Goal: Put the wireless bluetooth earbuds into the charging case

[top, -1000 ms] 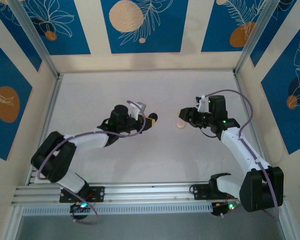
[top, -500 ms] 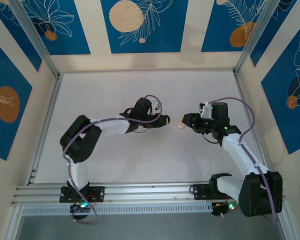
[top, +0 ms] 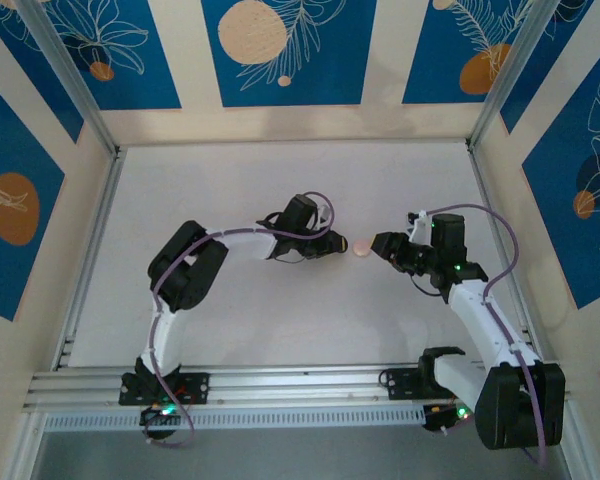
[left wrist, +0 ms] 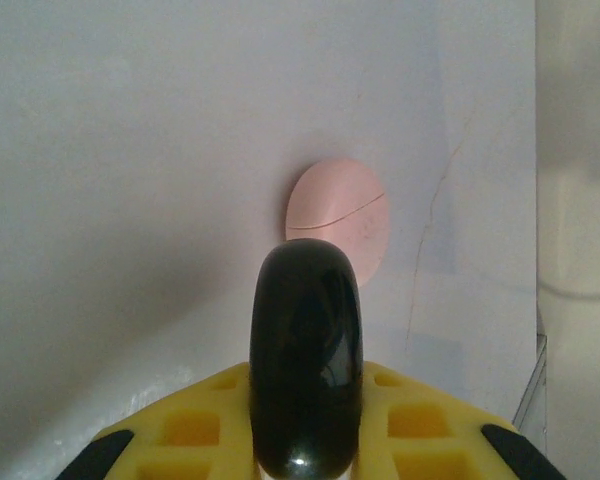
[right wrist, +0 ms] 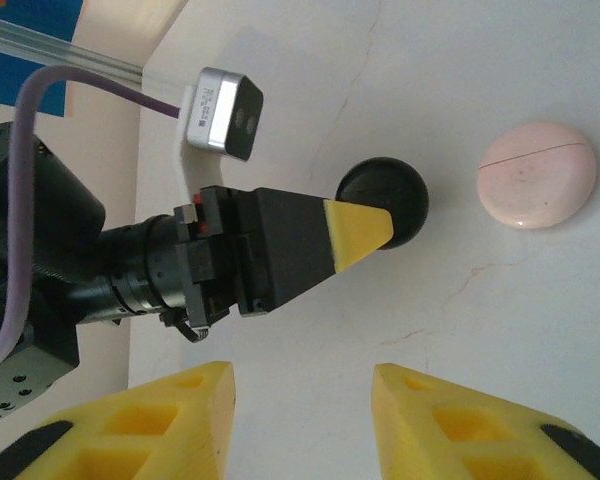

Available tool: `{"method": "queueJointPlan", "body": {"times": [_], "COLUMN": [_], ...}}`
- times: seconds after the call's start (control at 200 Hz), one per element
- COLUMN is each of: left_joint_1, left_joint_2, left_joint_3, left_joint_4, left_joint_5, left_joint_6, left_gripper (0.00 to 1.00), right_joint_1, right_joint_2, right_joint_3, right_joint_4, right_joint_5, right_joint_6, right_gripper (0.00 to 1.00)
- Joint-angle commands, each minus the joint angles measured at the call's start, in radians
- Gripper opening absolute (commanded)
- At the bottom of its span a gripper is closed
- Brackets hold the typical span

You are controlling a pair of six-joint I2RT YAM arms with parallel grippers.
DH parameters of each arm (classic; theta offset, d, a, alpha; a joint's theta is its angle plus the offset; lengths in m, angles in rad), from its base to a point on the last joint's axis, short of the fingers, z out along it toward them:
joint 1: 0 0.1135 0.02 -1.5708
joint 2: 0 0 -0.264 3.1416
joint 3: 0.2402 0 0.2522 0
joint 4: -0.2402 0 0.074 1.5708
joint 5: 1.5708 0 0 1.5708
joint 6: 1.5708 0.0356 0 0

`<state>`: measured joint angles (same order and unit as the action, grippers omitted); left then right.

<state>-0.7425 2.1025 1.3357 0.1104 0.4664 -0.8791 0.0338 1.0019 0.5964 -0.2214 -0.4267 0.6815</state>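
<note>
Clamping black disc [left wrist: 306,330], left gripper [left wrist: 306,430]; pink disc [left wrist: 337,215], maybe case, ahead; right gripper [right wrist: 300,420] parted.

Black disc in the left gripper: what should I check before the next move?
1. Left gripper shut on black disc: ok.
2. Black disc apart from pink disc: ok.
3. Pink disc lying free on table: ok.
4. Pink disc opened: not ok, seam looks closed.
5. Right gripper open, empty: ok.
6. Black disc lifted off table: cannot tell.

Pink disc [left wrist: 338,212] partly behind black disc [left wrist: 306,350]
</note>
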Motion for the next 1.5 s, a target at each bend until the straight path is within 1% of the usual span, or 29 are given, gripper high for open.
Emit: {"method": "queueJointPlan", "body": {"times": [0.0,0.145,0.425,0.65,0.835,1.035,1.135,1.245,1.305,1.33,1.335,1.345,1.35,1.36,1.39,1.445,1.485,1.495], "left_joint_1": [-0.011,-0.012,-0.012,-0.012,-0.009,-0.002,0.012,0.043,0.070,0.083,0.085,0.092,0.094,0.101,0.121,0.159,0.189,0.196], "left_joint_2": [0.034,0.051,0.065,0.062,0.053,-0.019,-0.103,-0.230,-0.312,-0.350,-0.357,-0.369,-0.378,-0.393,-0.438,-0.522,-0.582,-0.598], "left_joint_3": [0.042,0.054,0.073,0.077,0.077,0.064,0.044,-0.004,-0.040,-0.057,-0.061,-0.069,-0.073,-0.081,-0.109,-0.165,-0.209,-0.219], "left_joint_4": [-0.018,-0.021,-0.053,-0.097,-0.134,-0.204,-0.270,-0.343,-0.384,-0.399,-0.401,-0.408,-0.410,-0.414,-0.423,-0.429,-0.430,-0.430], "left_joint_5": [0.030,0.028,0.019,0.003,-0.020,-0.083,-0.154,-0.256,-0.320,-0.347,-0.353,-0.363,-0.368,-0.379,-0.409,-0.473,-0.523,-0.532], "left_joint_6": [-0.026,-0.030,-0.025,-0.014,0.004,0.067,0.134,0.222,0.275,0.293,0.297,0.305,0.309,0.315,0.336,0.377,0.405,0.413], "left_gripper": [0.20,0.21,0.26,0.35,0.39,0.46,0.49,0.53,0.60,0.64,0.64,0.65,0.65,0.66,0.69,0.78,0.89,0.96], "right_joint_1": [-0.008,-0.015,-0.021,-0.028,-0.034,-0.046,-0.048,-0.051,-0.053,-0.056,-0.056,-0.057,-0.058,-0.058,-0.060,-0.064,-0.067,-0.067], "right_joint_2": [-0.024,-0.040,-0.070,-0.097,-0.122,-0.141,-0.140,-0.137,-0.135,-0.132,-0.132,-0.131,-0.131,-0.131,-0.129,-0.125,-0.118,-0.116], "right_joint_3": [-0.016,-0.021,-0.025,-0.027,-0.024,-0.023,-0.020,-0.011,-0.002,0.000,0.001,0.003,0.002,0.002,0.001,-0.001,-0.007,-0.008], "right_joint_4": [-0.005,-0.016,-0.041,-0.061,-0.086,-0.102,-0.100,-0.091,-0.101,-0.105,-0.105,-0.105,-0.105,-0.104,-0.098,-0.078,-0.048,-0.040], "right_joint_5": [-0.030,-0.032,-0.031,-0.029,-0.026,-0.021,-0.001,0.071,0.121,0.141,0.146,0.154,0.158,0.166,0.196,0.233,0.265,0.273], "right_joint_6": [0.004,0.004,0.003,0.003,-0.002,-0.008,-0.030,-0.084,-0.122,-0.138,-0.141,-0.148,-0.152,-0.158,-0.175,-0.217,-0.244,-0.251], "right_gripper": [0.41,0.40,0.41,0.41,0.40,0.42,0.49,0.56,0.58,0.65,0.69,0.89,0.95,0.99,0.99,0.99,0.99,0.99]}}
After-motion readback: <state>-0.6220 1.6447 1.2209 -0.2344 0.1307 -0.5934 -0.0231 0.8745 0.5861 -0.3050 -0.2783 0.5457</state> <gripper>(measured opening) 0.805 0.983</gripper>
